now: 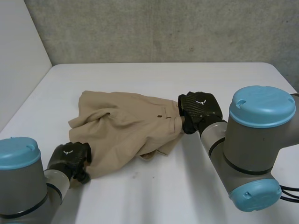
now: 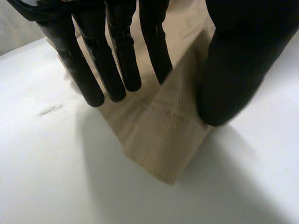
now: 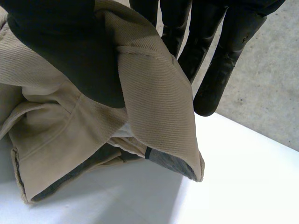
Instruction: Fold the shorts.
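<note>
Shorts [image 1: 126, 122] are pinched at a leg hem by the left robot hand [image 1: 70, 157] and at the waist by the right robot hand [image 1: 200, 108], so an even carry-over is likely called for next.

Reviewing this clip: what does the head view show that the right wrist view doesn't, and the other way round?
Head view: the whole shorts lying rumpled on the white table, with the left hand at their near corner. Right wrist view: the grip up close, with cloth pinched between thumb and fingers, and a grey inner lining at the fold's edge. Both: the right hand holding the tan shorts at their edge, above the table.
</note>
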{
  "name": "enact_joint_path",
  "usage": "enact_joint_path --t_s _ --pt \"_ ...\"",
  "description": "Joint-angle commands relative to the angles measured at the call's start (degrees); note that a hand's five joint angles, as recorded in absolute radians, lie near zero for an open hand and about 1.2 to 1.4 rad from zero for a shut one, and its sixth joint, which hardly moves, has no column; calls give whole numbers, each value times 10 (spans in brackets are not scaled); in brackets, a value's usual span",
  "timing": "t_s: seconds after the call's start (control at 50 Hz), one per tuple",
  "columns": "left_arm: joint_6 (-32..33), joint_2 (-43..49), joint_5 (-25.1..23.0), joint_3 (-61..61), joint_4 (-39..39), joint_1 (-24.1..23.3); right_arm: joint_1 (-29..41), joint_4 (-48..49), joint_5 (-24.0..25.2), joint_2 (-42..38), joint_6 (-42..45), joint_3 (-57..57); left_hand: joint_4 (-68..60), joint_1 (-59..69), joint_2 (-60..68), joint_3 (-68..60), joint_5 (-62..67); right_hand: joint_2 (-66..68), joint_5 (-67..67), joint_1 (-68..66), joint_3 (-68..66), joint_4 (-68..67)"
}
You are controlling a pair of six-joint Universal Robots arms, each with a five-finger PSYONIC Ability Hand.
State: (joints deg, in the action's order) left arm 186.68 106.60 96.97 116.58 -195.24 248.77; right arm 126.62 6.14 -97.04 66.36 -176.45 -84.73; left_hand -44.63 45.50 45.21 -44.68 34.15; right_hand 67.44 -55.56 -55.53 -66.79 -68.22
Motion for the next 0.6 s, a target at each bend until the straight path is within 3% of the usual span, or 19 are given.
enact_joint_path --t_s 0.02,0.14,0.34,0.52,0.6 --pt "12 -7 2 0 -7 10 -1 0 0 3 3 0 -354 345 348 -353 358 126 -144 -245 -132 -118" --pt "60 -92 4 5 -4 21 -2 -18 10 35 53 5 -354 345 348 -353 358 126 -144 -245 -132 -118" --pt "90 -357 -2 -91 47 27 -2 -58 38 170 208 35 -354 345 348 -353 358 126 -144 -245 -132 -118" --pt "86 -449 1 -263 148 20 -18 -104 37 305 219 118 -354 345 348 -353 358 126 -144 -245 -132 -118" --pt "83 -454 1 -315 164 19 -37 -136 39 319 221 145 -354 345 348 -353 358 126 -144 -245 -132 -118"
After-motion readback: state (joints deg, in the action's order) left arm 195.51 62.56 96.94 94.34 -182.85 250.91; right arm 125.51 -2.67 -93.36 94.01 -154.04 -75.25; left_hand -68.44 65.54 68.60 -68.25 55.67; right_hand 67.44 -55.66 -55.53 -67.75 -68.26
